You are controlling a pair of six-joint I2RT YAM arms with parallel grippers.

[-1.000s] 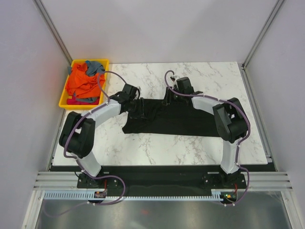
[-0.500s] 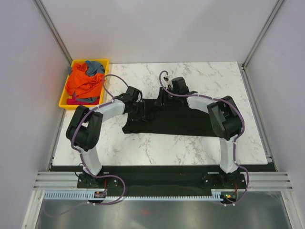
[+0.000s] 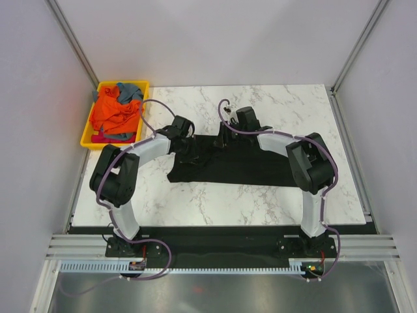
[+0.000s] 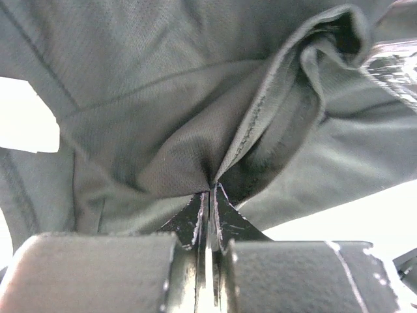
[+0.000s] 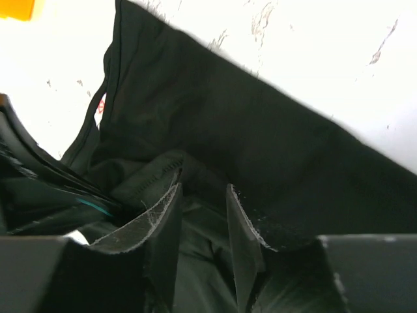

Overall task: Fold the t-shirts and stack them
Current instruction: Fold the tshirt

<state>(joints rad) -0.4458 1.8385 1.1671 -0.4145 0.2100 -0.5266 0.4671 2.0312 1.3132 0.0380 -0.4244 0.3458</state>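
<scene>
The left gripper (image 4: 210, 195) was clamped tight on a pinch of the black t-shirt (image 3: 247, 163), the cloth puckering up from between its closed jaws. The right gripper (image 5: 203, 195) stood just beside it at the shirt's far edge, jaws narrowly apart over a bunched fold, with nothing clearly pinched. The black shirt lay spread across the middle of the table (image 3: 287, 104), wrinkled near the collar and, by my reading, not yet neatly folded. The orange and grey-blue t-shirts (image 3: 111, 114) sat crumpled in the yellow tray (image 3: 83, 140) at the far left. No stack existed, so most of the job remained.
</scene>
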